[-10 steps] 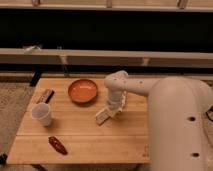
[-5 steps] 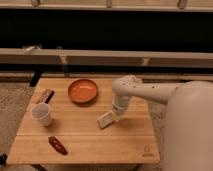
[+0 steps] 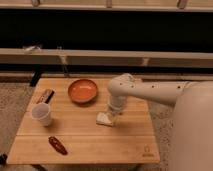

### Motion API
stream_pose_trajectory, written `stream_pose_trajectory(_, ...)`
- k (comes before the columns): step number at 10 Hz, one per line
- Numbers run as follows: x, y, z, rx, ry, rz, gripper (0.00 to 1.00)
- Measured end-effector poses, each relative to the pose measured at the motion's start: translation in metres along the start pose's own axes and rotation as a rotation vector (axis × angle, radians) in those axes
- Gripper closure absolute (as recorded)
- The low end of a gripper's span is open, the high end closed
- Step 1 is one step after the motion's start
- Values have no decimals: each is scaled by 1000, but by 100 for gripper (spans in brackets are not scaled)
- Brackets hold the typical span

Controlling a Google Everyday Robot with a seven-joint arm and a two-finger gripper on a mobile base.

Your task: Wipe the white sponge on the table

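Note:
The white sponge [image 3: 104, 119] is held above the light wooden table [image 3: 85, 140], right of the middle. My gripper [image 3: 113, 112] comes down from the white arm on the right and holds the sponge's right end. The arm's wrist hides part of the sponge.
An orange bowl [image 3: 82, 91] stands at the back middle. A white cup [image 3: 42, 114] is at the left, a dark packet [image 3: 45, 96] behind it. A red-brown item [image 3: 57, 145] lies near the front left. A small logo [image 3: 146, 151] marks the front right corner.
The arm has drawn back to the right and straightened. The gripper and sponge stay at about the same place above the table, the sponge held slightly flatter.

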Motion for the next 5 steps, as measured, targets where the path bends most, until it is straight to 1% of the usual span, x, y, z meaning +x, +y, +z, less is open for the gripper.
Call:
stream_pose_trajectory(1, 6, -6, 0, 5, 2, -19, 97)
stream_pose_trajectory(2, 13, -13, 1, 11, 2, -36, 87)
stream_pose_trajectory(3, 16, -14, 3, 13, 5, -39, 77)
stream_pose_trajectory(4, 18, -14, 5, 14, 5, -39, 69)
stream_pose_trajectory(5, 20, -11, 9, 12, 7, -34, 57)
